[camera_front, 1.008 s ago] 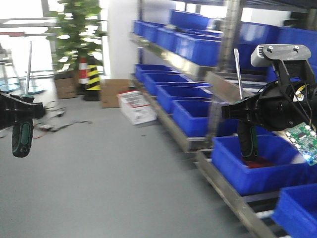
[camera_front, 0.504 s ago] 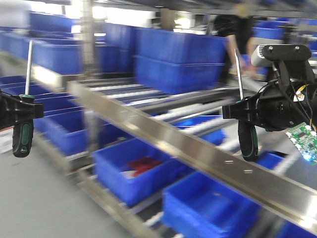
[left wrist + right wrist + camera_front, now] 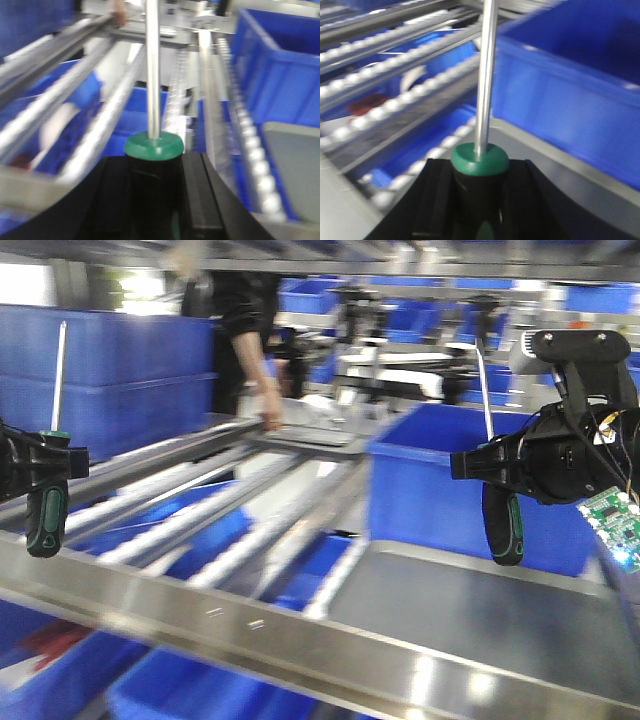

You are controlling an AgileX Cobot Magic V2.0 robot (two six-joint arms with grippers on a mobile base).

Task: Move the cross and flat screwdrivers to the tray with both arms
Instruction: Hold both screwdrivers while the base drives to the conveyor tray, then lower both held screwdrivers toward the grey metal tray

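Steel roller rails of a flow rack (image 3: 300,640) filled most of the front view, blurred, with blue bins showing in the lower tiers. Deep blue bins (image 3: 440,480) stood on and behind the rack, the nearest one touching the far edge of the grey metal tray (image 3: 470,610). That tray lay flat on the rack's right side with nothing in it. A person in black (image 3: 240,330) stood at the far end of the rails with a hand on a flat panel there.

At the right edge, the right gripper (image 3: 490,465) was clamped on the right screwdriver (image 3: 503,530) at the top of its black-and-green handle. The shaft pointed straight up and the handle hung in the air over the tray's far part, clear of it. At the left edge, well apart from the tray, the left gripper (image 3: 40,465) pinched the left screwdriver (image 3: 47,515) the same way, upright over the rails. Both wrist views showed the black jaws pressed against the handle just under its green collar. Which tip was cross and which flat could not be told. A small green circuit board (image 3: 612,520) hung beside the right arm.
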